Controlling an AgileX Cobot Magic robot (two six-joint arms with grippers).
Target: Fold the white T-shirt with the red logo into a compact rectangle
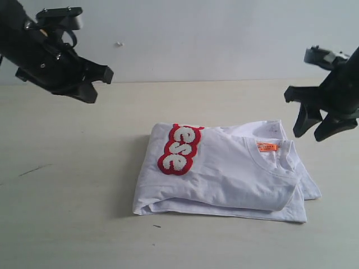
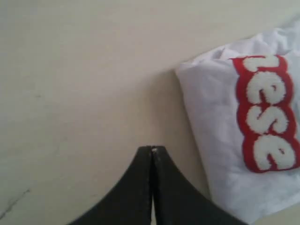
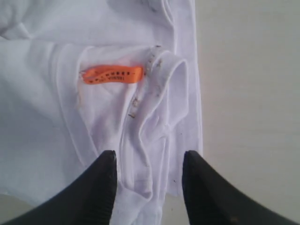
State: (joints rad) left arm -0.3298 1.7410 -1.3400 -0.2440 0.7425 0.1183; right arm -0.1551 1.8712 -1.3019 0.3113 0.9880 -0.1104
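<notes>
Step in hand: the folding looks all but finished, with both arms raised clear of the cloth.
White T-shirt (image 1: pixel 224 174): lies on the table (image 1: pixel 67 213) as a layered, roughly rectangular bundle, just toward 4 o'clock of the exterior view's centre.
Red logo (image 1: pixel 179 148): on the top layer at the bundle's 10 o'clock corner, only its last letters showing.
Collar (image 1: pixel 275 165) and orange neck tag (image 1: pixel 267 147): toward the bundle's 2 o'clock side.
Left gripper (image 1: pixel 105 74): clenched on nothing, in the air at 10 o'clock of the shirt and well apart from it.
Right gripper (image 1: pixel 311 134): released, jaws spread and empty, hovering near the bundle's 3 o'clock edge over the collar.
Next move: likely lower the right gripper onto the collar by the orange tag and close it; that needs a low, light pinch that leaves the top fold flat.
</notes>
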